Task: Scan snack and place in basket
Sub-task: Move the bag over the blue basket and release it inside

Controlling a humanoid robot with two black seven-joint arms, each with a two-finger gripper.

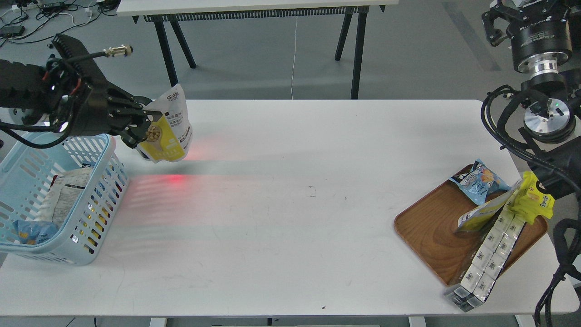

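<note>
My left gripper is shut on the snack, a small pouch with a white top, yellow bottom and a picture of beige beans. It hangs in the air above the table's far left, just right of the light blue basket. The basket stands at the left table edge with several packets inside. My right gripper is raised at the top right, far from the table; its fingers cannot be told apart.
A red scanner glow lies on the white table beside the basket. A brown wooden tray at the right holds a blue bag, a yellow packet and long white packs.
</note>
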